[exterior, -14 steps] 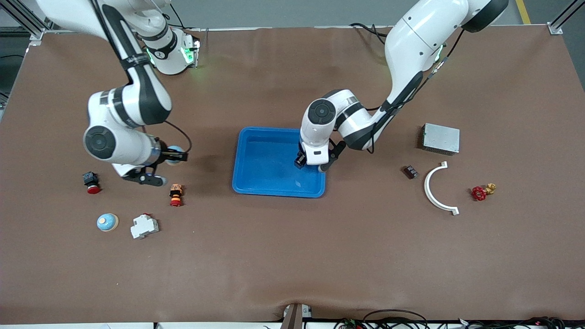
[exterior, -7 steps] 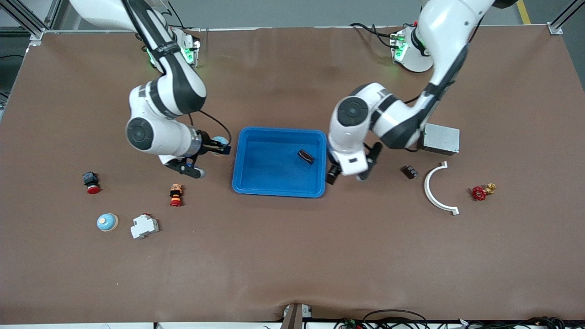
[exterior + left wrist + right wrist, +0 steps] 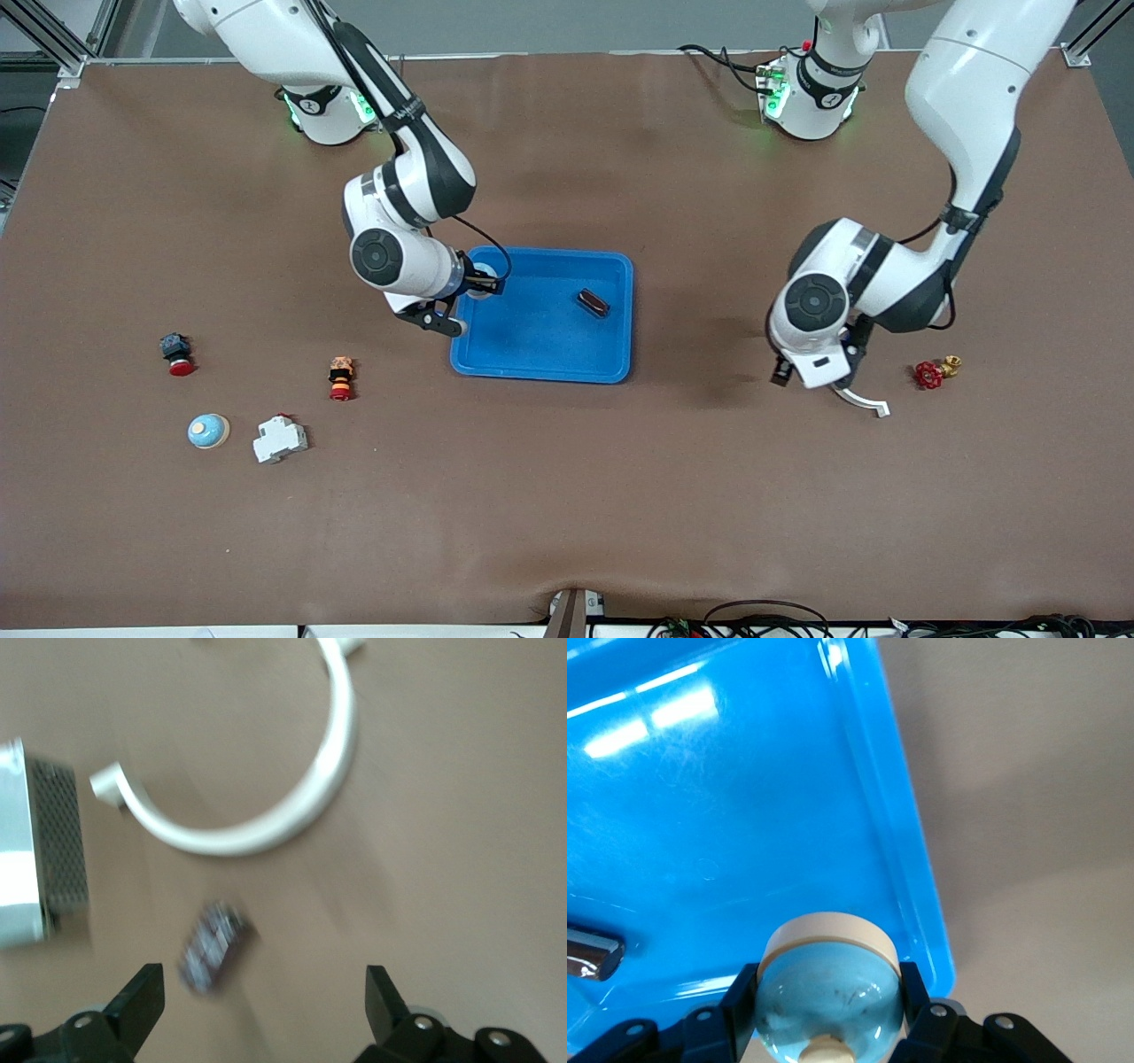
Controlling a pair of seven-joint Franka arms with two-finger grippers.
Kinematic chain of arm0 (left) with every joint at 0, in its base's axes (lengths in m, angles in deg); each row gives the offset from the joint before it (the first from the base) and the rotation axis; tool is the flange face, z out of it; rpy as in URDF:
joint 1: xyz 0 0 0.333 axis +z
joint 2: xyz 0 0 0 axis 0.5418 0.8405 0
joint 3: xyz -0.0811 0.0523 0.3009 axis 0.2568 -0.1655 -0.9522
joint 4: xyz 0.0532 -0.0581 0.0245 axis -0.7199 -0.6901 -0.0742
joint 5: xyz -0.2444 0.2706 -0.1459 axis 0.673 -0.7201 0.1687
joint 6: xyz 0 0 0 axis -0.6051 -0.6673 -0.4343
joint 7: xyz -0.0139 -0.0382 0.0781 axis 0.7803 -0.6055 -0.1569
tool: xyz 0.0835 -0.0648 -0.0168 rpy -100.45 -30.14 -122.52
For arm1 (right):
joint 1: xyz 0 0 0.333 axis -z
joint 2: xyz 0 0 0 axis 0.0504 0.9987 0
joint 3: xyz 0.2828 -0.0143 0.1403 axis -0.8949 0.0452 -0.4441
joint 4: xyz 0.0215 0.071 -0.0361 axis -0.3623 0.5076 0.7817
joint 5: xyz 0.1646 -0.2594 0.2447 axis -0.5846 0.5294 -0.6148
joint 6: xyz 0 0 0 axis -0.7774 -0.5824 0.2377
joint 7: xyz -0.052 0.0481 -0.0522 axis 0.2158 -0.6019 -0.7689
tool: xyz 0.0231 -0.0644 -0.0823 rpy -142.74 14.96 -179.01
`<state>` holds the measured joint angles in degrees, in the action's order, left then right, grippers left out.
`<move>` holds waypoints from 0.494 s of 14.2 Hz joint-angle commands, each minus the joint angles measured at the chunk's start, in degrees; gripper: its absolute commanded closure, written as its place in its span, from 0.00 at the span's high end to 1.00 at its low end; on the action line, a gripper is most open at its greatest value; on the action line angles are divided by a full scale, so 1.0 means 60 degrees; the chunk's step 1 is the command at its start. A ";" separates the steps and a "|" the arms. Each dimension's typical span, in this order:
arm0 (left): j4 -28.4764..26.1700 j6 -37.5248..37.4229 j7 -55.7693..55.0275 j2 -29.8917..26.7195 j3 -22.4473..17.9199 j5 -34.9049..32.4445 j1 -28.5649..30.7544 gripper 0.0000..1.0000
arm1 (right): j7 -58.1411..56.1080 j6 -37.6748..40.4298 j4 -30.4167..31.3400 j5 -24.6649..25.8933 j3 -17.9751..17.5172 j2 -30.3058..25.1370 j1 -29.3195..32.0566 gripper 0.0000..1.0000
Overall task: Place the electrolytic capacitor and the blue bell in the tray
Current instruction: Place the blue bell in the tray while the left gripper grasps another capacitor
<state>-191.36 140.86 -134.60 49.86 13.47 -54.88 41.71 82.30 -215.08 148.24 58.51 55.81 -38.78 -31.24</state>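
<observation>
The bright-blue tray (image 3: pixel 540 359) lies mid-table. In it, near the rim toward the left arm's end, rests the electrolytic capacitor (image 3: pixel 593 303), a small dark cylinder that also shows in the right wrist view (image 3: pixel 589 955). My right gripper (image 3: pixel 483 285) hangs over the tray's corner (image 3: pixel 921 904) at the right arm's end, shut on a blue bell (image 3: pixel 828 992) with a cream base. My left gripper (image 3: pixel 811 379) is over the table past the tray toward the left arm's end. It stands open (image 3: pixel 263 1001) with nothing between its fingers.
Under the left gripper are a white curved piece (image 3: pixel 266 819), a small dark component (image 3: pixel 213 943) and a grey metal box (image 3: pixel 35 859). A red valve (image 3: pixel 930 374) lies nearby. Toward the right arm's end lie a second blue bell (image 3: pixel 208 431), a white breaker (image 3: pixel 280 439) and two red-capped buttons (image 3: pixel 341 377).
The left gripper opened over the tray, left the capacitor in it and swung away toward the left arm's end. The right arm carried the blue bell over to the tray's corner.
</observation>
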 commanded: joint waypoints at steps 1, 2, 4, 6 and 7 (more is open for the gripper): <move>-0.0772 0.0312 0.0336 -0.0174 0.0145 -0.0410 0.0318 1.00 | 0.0109 -0.0388 -0.0211 -0.0209 0.0090 0.0455 -0.0459 0.23; -0.0933 0.0312 0.0424 -0.0102 0.0130 -0.0424 0.0303 1.00 | 0.0109 -0.0666 -0.0197 -0.0209 0.0090 0.0630 -0.0505 0.23; -0.1008 0.0327 0.0425 -0.0014 0.0130 -0.0425 0.0332 1.00 | 0.0138 -0.1077 -0.0240 -0.0223 0.0090 0.0924 -0.0694 0.24; -0.1008 0.0443 0.0468 0.0104 0.0130 -0.0425 0.0318 0.94 | 0.0328 -0.1284 -0.0386 -0.0209 0.0104 0.1202 -0.0929 0.24; -0.1081 0.0589 0.0498 0.0206 0.0130 -0.0439 0.0318 0.88 | 0.0416 -0.1299 -0.0474 -0.0194 0.0104 0.1320 -0.0988 0.25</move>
<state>-196.88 142.73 -132.09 50.76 14.00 -56.17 43.32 83.23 -222.82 147.63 58.50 55.84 -32.59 -35.62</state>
